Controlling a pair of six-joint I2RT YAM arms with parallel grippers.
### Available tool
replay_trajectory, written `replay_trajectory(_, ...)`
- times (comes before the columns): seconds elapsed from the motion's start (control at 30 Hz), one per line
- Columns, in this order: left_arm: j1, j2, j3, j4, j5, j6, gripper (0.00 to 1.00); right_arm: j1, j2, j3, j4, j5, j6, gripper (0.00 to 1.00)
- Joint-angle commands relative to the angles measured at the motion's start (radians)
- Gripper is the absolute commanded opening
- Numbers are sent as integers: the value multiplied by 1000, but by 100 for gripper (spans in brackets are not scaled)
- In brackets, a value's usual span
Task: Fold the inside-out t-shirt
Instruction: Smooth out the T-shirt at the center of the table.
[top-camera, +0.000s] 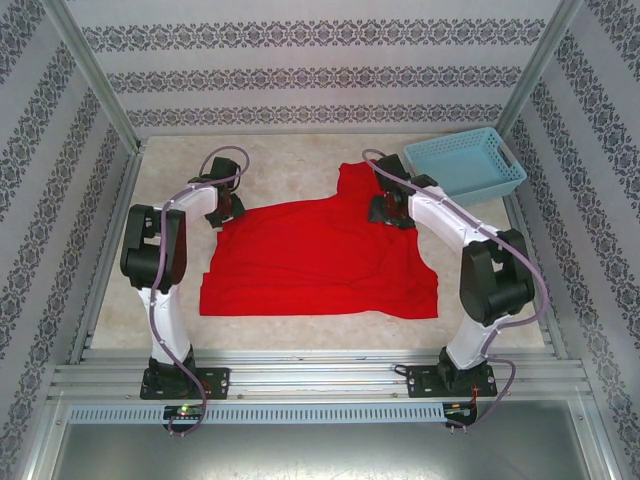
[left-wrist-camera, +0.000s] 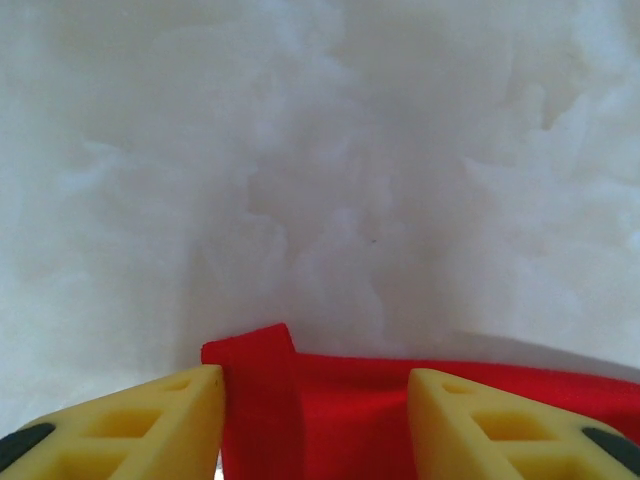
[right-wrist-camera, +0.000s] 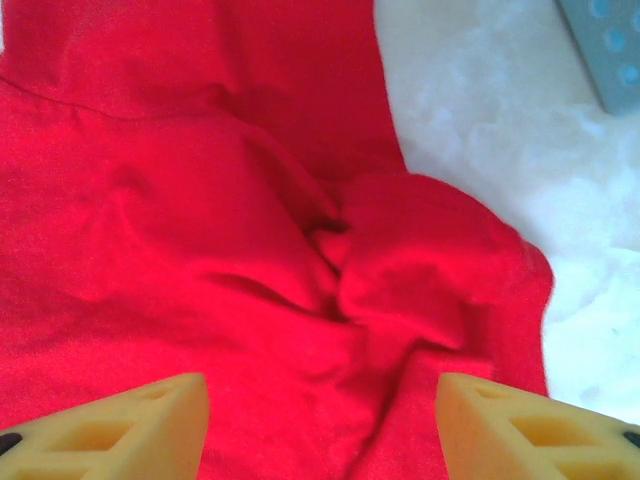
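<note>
One red t-shirt (top-camera: 320, 265) lies spread on the counter (top-camera: 300, 165), near the blue basket (top-camera: 465, 165); the left jaws stand apart around its far left corner, not pinching yet; the right jaws gape wide over bunched cloth, holding nothing; this looks like the grabbing step; next, both must pinch, then fold the far edge over.

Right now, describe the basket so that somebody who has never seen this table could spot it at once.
Look at the pale table and go to its far right corner. There, just past the upper right end of the red t-shirt, sits the basket. It is the one rigid, light blue, open-topped thing with slotted walls, beside soft flat red cloth.
</note>
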Motion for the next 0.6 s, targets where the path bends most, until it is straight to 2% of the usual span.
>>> replay_trajectory(0.0, 17, 25, 30, -17, -5, 25, 42, 4, 45, 62, 6, -9, -22, 62)
replay_trajectory(0.17, 27, 19, 28, 10, 25, 58, 30, -8, 112, 118, 14, -5, -39, 62)
replay_trajectory(0.37, 49, -49, -42, 99, 78, 72, 10, -53, 211, 188, 37, -74, -72, 61)
replay_trajectory(0.57, 63, -131, -90, 148, 112, 67, 7, -54, 327, 256, -12, -83, -49, 59)
